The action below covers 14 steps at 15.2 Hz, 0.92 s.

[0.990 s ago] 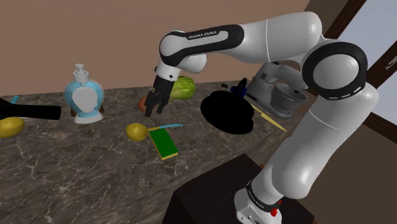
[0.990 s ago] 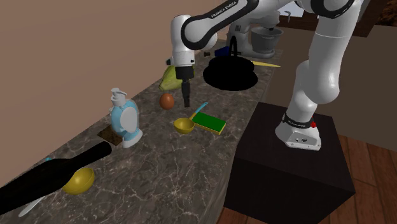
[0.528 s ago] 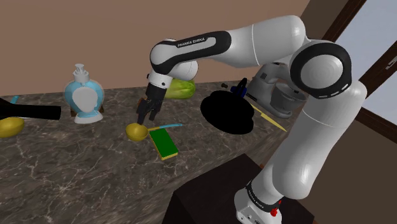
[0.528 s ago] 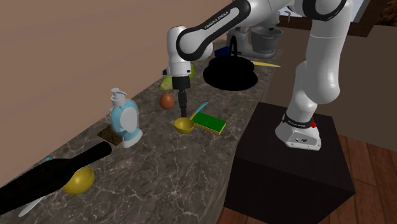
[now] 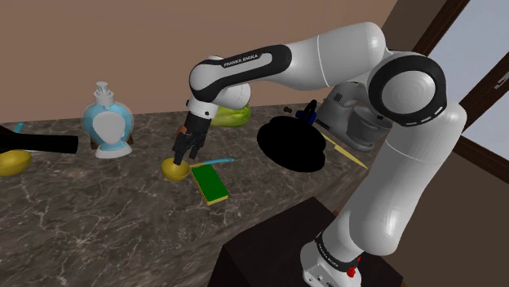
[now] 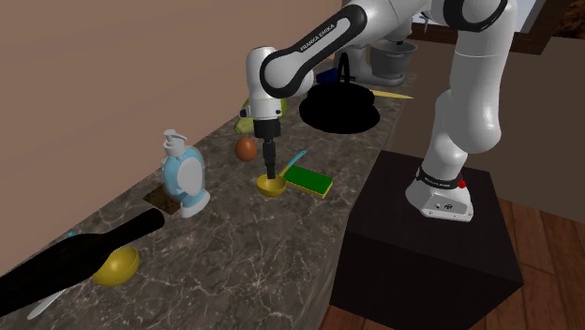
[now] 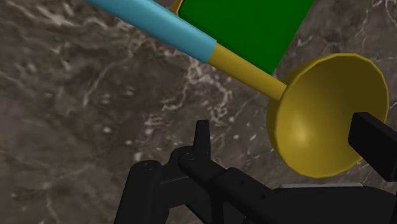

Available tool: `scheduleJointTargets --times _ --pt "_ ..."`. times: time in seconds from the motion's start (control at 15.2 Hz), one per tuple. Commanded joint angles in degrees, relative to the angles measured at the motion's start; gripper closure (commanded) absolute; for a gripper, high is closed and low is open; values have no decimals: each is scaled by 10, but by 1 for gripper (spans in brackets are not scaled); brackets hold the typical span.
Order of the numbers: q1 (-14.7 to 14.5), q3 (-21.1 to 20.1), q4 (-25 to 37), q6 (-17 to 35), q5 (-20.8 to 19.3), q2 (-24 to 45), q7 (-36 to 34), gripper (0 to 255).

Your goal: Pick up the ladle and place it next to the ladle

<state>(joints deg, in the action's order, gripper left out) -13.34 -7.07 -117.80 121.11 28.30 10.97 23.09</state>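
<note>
A ladle with a yellow bowl (image 5: 174, 169) and a blue-tipped handle (image 5: 215, 161) lies on the dark marble counter (image 5: 98, 204), beside a green sponge (image 5: 214, 184). My gripper (image 5: 181, 155) hangs just over the bowl, open. From the second exterior view the gripper (image 6: 271, 172) points straight down at the bowl (image 6: 272, 186). In the wrist view the bowl (image 7: 324, 118) sits between the open fingers of my gripper (image 7: 286, 137), close to one fingertip (image 7: 372, 135), and is not clasped. A second yellow ladle (image 5: 12, 161) lies at the counter's far end (image 6: 115, 265), partly under a black bottle (image 6: 75, 262).
A blue and white soap dispenser (image 5: 108, 122) and a brown egg (image 6: 246, 148) stand near the wall. A black pan (image 5: 292, 143), a green vegetable (image 5: 232, 114) and a grey mixer (image 5: 359, 118) lie toward the back in the second exterior view. The counter's front edge (image 6: 328, 244) runs close to the sponge.
My gripper has moved toward the shoulder view's left and come down from beside the egg to just over the ladle's bowl. Its fingers stayed open. The ladle has not moved.
</note>
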Motion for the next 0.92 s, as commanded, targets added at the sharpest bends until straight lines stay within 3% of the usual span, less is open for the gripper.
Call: scheduleJointTargets --times 0.0,0.07,0.13,0.86 --pt "0 0 0 0 0 0 0 0" --pt "0 0 0 0 0 0 0 0" --pt "0 0 0 0 0 0 0 255" --pt "0 1 5 -12 -3 -8 -6 255"
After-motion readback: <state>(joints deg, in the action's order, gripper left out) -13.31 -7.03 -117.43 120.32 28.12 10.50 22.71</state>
